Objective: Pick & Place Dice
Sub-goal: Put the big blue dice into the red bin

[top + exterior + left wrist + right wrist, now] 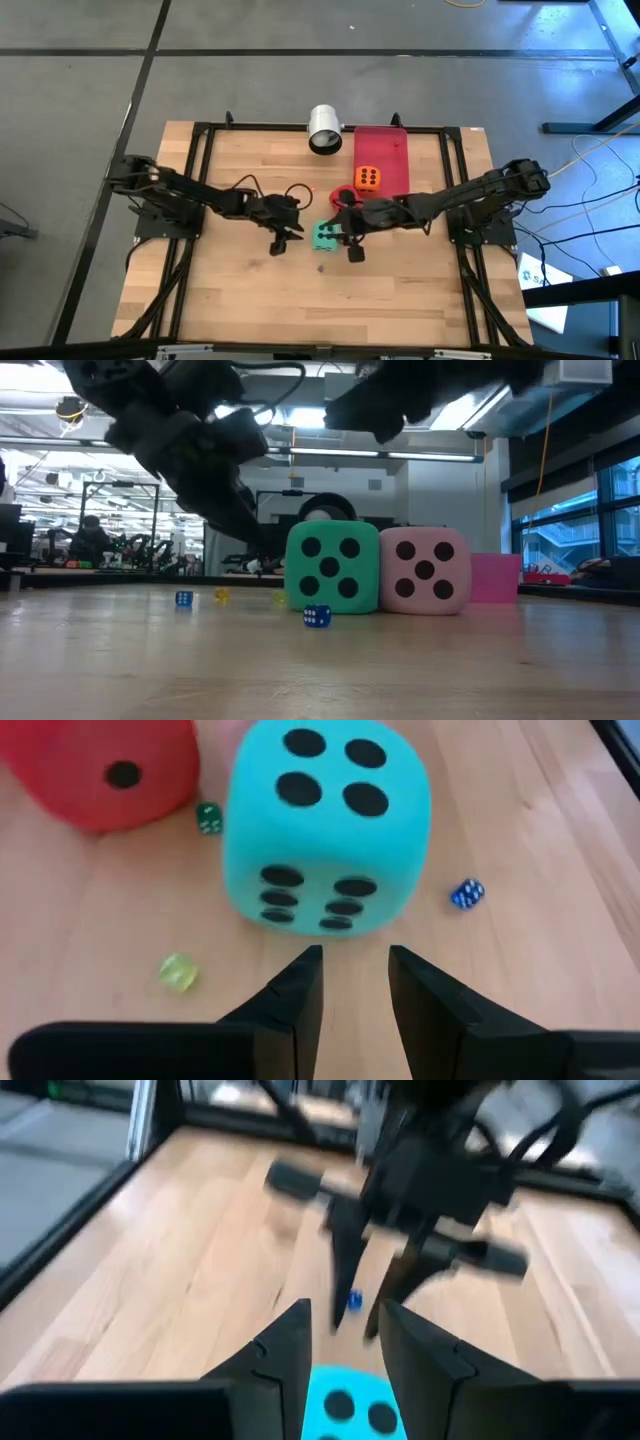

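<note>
Dice sit mid-worktop from above: the green die lies between the left hand and right hand, the orange die on the red tray. Level across, the pink die touches the green one. The left wrist shows narrowly parted, empty fingers just short of the green die, the red die beside it. The right wrist, blurred, seemingly shows narrow, empty fingers above it.

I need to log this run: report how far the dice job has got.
Done: the orange die sits on the red tray. In hand: nothing is gripped; the left gripper hangs just short of the green die and the right gripper over it, jaws slightly apart and empty. Left: the green die, the pink die touching it and the red die lie on the table.
</note>
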Robot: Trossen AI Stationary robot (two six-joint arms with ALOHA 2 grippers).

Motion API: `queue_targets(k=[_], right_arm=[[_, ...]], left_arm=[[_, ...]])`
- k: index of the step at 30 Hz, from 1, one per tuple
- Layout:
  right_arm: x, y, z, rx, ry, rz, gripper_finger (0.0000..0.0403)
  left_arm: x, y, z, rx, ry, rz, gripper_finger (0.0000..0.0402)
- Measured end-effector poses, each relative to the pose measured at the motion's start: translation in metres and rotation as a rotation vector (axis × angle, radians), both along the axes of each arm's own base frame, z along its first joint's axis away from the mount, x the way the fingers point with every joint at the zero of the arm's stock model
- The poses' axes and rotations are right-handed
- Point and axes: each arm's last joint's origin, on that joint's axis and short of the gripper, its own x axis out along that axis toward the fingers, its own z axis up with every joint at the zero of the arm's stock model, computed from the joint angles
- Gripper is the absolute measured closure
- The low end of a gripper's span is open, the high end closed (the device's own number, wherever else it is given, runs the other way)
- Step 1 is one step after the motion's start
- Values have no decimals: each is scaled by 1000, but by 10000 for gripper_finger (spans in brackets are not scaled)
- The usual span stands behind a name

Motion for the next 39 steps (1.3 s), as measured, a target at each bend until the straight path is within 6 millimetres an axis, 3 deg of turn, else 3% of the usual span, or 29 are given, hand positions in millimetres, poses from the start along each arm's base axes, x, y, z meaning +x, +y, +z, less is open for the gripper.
queue_targets(k=[8, 14, 18, 25, 33, 39], right_arm=[[5, 9, 24, -49, 32, -46, 269], [18, 21, 37, -22, 0, -82, 199], [36, 32, 27, -55, 87, -71, 147], [60, 57, 2, -198, 313, -85, 97], [68, 79, -4, -324, 378, -298, 92], [76, 88, -17, -313, 513, -362, 92]], left_arm=[[-40, 3, 45, 132, -30, 38, 305], [-72, 1, 67, 188, -40, 75, 313], [-87, -2, 74, 221, -43, 84, 315], [-106, -3, 71, 222, -82, 84, 316], [-117, -3, 53, 137, -108, 126, 316], [-118, -8, 42, 95, -130, 121, 316]])
